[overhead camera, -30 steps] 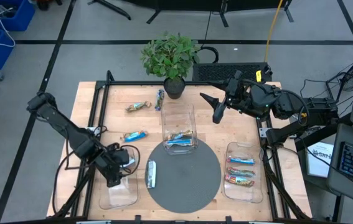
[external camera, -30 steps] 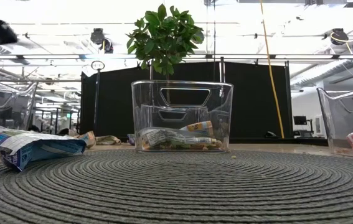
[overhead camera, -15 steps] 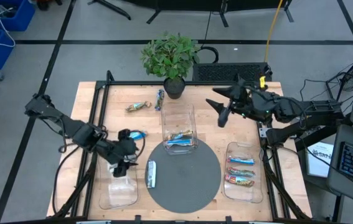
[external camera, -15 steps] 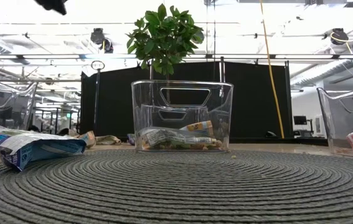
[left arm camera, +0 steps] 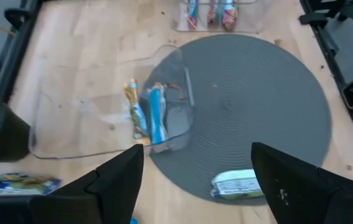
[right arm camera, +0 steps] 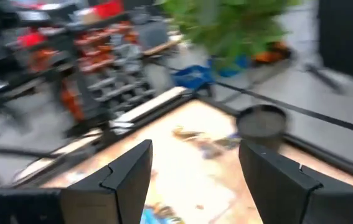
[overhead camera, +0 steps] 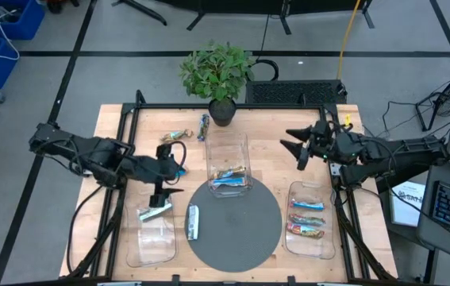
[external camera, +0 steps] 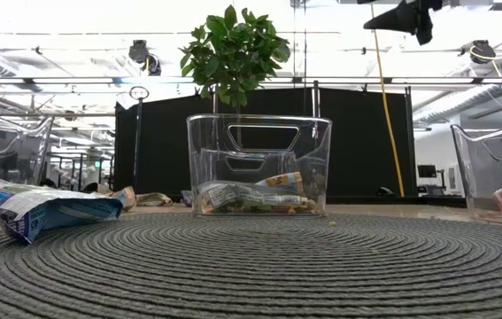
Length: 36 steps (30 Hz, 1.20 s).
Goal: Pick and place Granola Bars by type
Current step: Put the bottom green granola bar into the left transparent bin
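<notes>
My left gripper (overhead camera: 169, 173) (left arm camera: 196, 155) hangs open, holding nothing, above the table's left half, just over a blue bar (overhead camera: 179, 168). A silver-white bar (overhead camera: 155, 211) lies at the far end of the left clear tray (overhead camera: 151, 242). Another white bar (overhead camera: 192, 222) (left arm camera: 238, 184) lies flat on the round grey mat (overhead camera: 236, 230). The middle tray (overhead camera: 228, 151) holds blue and gold bars (overhead camera: 229, 177). The right tray (overhead camera: 324, 238) holds three bars (overhead camera: 307, 218). My right gripper (overhead camera: 294, 147) (right arm camera: 195, 149) (external camera: 405, 16) is open in the air at the right, pointing left.
Two loose bars (overhead camera: 175, 137) (overhead camera: 203, 125) lie on the wood at the far left of centre. A potted plant (overhead camera: 220, 75) stands at the far edge, behind the middle tray. Black frame rails (overhead camera: 123, 151) run along both sides of the table.
My left gripper has risen out of the left tray, gone toward the far edge and rolled about its own axis. A silver-white bar now shows at the tray's far end, where it had been. My right gripper has drawn back toward the right edge, sunk and rolled.
</notes>
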### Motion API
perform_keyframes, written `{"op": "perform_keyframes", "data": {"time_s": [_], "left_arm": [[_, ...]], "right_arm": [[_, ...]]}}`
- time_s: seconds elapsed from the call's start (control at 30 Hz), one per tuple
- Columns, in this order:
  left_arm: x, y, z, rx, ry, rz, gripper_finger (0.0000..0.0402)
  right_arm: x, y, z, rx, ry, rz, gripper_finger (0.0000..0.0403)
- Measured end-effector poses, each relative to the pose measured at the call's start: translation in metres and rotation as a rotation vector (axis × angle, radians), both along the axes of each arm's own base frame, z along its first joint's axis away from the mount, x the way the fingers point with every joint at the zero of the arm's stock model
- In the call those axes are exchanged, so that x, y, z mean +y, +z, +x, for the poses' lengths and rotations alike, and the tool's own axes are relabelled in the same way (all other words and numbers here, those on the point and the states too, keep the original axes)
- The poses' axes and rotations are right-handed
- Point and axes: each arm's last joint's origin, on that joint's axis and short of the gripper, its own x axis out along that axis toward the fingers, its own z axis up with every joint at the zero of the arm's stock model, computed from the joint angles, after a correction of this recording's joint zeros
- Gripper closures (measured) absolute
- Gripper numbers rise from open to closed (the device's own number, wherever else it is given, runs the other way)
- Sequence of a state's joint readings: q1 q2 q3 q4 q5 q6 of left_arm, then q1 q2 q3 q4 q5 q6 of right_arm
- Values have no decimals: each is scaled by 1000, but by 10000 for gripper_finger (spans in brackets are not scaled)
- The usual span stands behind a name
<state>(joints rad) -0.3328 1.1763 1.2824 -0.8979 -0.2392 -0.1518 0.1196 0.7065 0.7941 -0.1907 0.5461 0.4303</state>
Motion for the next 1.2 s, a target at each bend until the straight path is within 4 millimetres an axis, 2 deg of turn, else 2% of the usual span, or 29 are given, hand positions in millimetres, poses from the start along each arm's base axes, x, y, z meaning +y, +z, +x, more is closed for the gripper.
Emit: {"op": "perform_keyframes", "data": {"time_s": [0.1,0.23,0.53,0.93,1.1,1.2], "left_arm": [[5,3,1,-7,-8,27,99],[10,6,2,-12,-51,86,103],[16,5,3,10,-158,123,106],[27,4,6,13,-243,160,108],[30,-2,14,44,-267,166,107],[30,-5,18,55,-293,193,107]], "right_arm": [[3,-9,0,-39,120,-45,170],[5,-20,1,-100,199,-84,170],[6,-51,1,-104,226,-71,170],[8,-61,2,-64,306,-115,170],[8,-66,2,-51,307,-131,170],[8,-73,1,-102,304,-137,170]]}}
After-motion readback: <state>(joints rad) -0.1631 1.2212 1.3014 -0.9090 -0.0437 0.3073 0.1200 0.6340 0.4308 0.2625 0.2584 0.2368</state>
